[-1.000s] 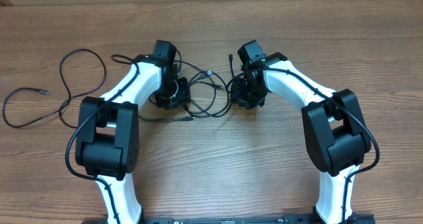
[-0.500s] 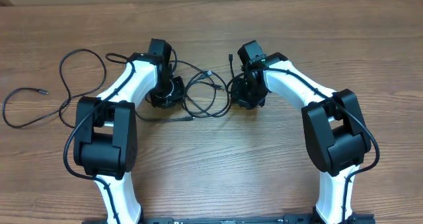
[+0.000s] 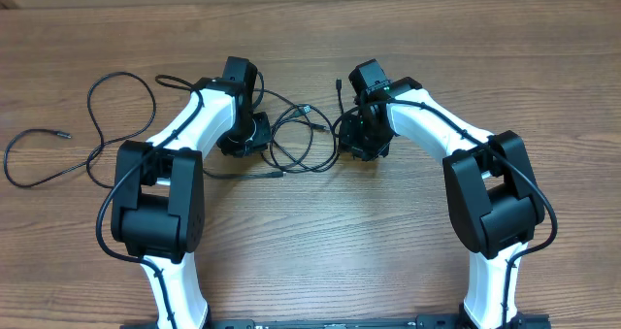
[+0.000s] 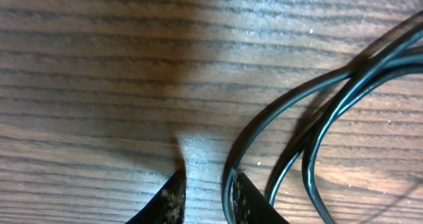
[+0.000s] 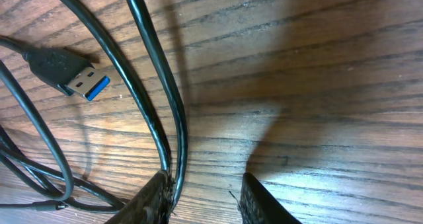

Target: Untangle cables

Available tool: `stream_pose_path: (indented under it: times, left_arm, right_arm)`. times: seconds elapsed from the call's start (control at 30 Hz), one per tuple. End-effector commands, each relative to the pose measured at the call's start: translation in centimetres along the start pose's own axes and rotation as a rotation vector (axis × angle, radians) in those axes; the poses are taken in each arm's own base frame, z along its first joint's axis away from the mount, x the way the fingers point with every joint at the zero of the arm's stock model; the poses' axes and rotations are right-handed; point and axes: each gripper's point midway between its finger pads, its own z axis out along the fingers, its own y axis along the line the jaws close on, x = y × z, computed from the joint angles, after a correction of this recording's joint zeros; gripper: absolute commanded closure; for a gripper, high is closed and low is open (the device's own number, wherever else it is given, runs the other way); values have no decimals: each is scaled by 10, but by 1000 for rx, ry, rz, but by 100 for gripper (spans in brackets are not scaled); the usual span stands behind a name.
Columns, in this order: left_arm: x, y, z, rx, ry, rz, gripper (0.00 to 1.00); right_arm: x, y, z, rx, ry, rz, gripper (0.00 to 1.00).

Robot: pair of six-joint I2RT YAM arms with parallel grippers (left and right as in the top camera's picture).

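Leftward the left arm (image 3: 184, 125) has edged, jaws narrow astride one strand of the cables (image 4: 284, 103), whose tangle stretches right to part-open jaws on the right arm (image 3: 427, 120)

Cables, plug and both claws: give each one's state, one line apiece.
cables: tangled, strands crossing in loose loops
USB plug: unplugged, lying flat
left claw: narrowly open, a cable close by, nothing clamped
right claw: open, cables along one side, nothing clamped
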Motion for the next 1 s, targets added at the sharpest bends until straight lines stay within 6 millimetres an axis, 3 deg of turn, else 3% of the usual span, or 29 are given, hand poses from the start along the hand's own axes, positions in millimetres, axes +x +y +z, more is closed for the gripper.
stream_pose_path:
  times: [0.0, 0.13, 0.2, 0.27, 0.4, 0.6, 0.8, 0.97]
  left_arm:
    - [7, 16, 29, -84, 48, -9, 77]
    - [6, 24, 28, -97, 53, -26, 78]
    - [6, 37, 26, -132, 60, -43, 77]
    - [5, 51, 25, -174, 58, -57, 76]
    - [1, 83, 18, -304, 40, -74, 67]
    - [-1, 80, 19, -289, 33, -72, 65]
    - [-1, 78, 19, -282, 33, -70, 64]
    - [-1, 78, 19, -282, 33, -70, 63]
  right_arm:
    - [2, -2, 0, 14, 2, 3, 68]
    - [3, -8, 2, 37, 1, 3, 81]
    - [4, -16, 5, 70, -6, 7, 83]
    - [6, -24, 9, 92, -10, 9, 82]
    - [9, -23, 14, 74, -2, 8, 65]
    - [12, 27, 13, -175, 45, -37, 63]
    - [22, 7, 23, 37, -8, -44, 63]
    - [27, 8, 24, 56, 2, -54, 64]
